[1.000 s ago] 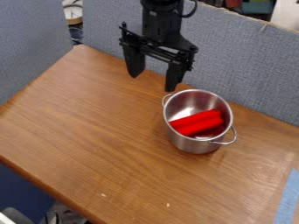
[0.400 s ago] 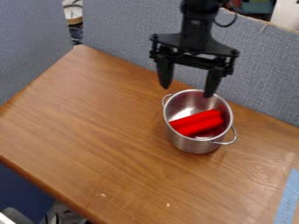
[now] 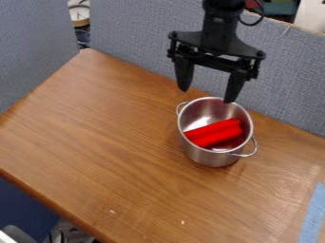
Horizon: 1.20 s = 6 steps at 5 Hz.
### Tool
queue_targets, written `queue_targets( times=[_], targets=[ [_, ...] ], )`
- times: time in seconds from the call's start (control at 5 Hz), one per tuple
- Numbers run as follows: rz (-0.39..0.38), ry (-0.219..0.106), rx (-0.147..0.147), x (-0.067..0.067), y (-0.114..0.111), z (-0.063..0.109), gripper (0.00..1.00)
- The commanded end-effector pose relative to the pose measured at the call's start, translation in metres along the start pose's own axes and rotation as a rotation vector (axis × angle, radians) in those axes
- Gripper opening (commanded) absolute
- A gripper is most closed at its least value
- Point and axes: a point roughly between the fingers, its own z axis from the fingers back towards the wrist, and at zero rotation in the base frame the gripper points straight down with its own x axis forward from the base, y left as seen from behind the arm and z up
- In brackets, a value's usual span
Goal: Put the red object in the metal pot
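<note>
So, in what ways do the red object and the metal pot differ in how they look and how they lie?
The red object is bright, matte red; the metal pot is shiny silver. The red object is a long block with rounded ends, while the pot is round with straight sides and two loop handles. The block lies slanted inside, while the pot stands upright on the table. Both are small and sit below the open tool.

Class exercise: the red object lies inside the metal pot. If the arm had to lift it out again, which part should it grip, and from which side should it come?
Probably from straight above: the metal pot's straight walls block any sideways approach. Grip the red object at its middle, across its short width, with the open gripper turned crosswise to the object's long axis, which lies diagonally in the pot.
</note>
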Motion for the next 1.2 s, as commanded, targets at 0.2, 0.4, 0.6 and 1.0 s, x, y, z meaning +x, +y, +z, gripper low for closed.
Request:
queue_targets(
  times=[0.2, 0.4, 0.6, 1.0],
  targets=[
    [-0.078, -0.033, -0.007, 0.012, 0.029, -0.011, 1.0],
    [0.009, -0.034, -0.018, 0.025, 0.042, -0.032, 1.0],
    [0.054, -0.027, -0.006, 0.007, 0.041, -0.024, 1.0],
    [0.113, -0.067, -0.029, -0.028, 0.035, 0.003, 1.0]
  ],
)
